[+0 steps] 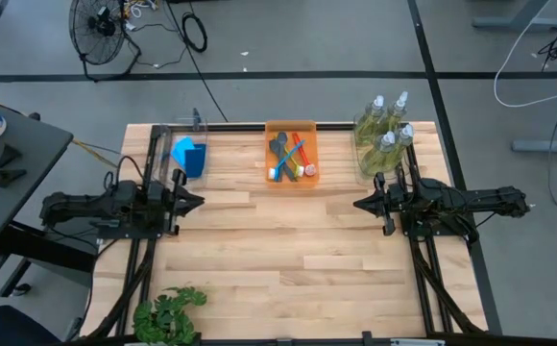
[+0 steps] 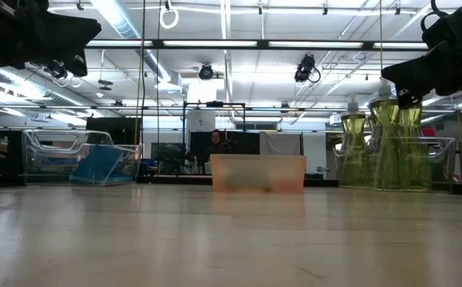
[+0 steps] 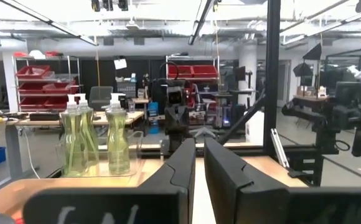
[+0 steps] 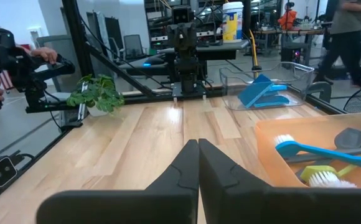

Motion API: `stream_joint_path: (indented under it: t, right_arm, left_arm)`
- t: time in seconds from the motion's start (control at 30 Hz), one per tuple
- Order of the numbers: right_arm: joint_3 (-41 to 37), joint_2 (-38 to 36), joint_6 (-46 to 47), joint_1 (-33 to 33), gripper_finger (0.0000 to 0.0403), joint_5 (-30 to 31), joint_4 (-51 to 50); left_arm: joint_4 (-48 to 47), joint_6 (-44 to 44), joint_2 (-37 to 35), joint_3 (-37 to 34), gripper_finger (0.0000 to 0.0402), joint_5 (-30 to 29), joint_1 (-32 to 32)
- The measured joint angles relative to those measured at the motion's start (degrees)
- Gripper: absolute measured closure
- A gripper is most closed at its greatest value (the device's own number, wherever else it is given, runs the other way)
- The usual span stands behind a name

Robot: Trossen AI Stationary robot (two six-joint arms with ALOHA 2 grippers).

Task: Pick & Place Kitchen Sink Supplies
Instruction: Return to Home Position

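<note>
Several brushes (image 1: 290, 157) in blue, red, yellow-green and black lie in an orange tray (image 1: 272, 130) at the far middle; the right wrist view shows a blue brush (image 4: 317, 151) in it. Blue sponges (image 1: 188, 155) lean inside a clear bin (image 1: 190, 122) at the far left. Pump bottles (image 1: 385, 135) of yellow-green liquid stand upright in a clear bin at the far right, also seen in the left wrist view (image 3: 96, 140). My left gripper (image 1: 196, 202) hovers shut near the sponges' bin. My right gripper (image 1: 359, 204) hovers shut near the bottles. Both point toward the table's middle.
A green leafy plant (image 1: 168, 313) sits at the near left edge. Bare wooden table (image 1: 278, 240) spreads between the two grippers and toward the near edge. Dark frame rails run along both sides. People move in the room beyond the table.
</note>
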Motion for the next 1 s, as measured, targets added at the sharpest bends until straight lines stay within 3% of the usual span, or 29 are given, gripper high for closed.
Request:
stream_joint_path:
  t: [1.0]
  right_arm:
    - [0.0, 0.0, 0.0, 0.0, 0.0399, 0.0, 0.0]
  left_arm:
    - [-13.7, -3.8, 0.0, 0.0, 0.0365, 1.1, -0.2]
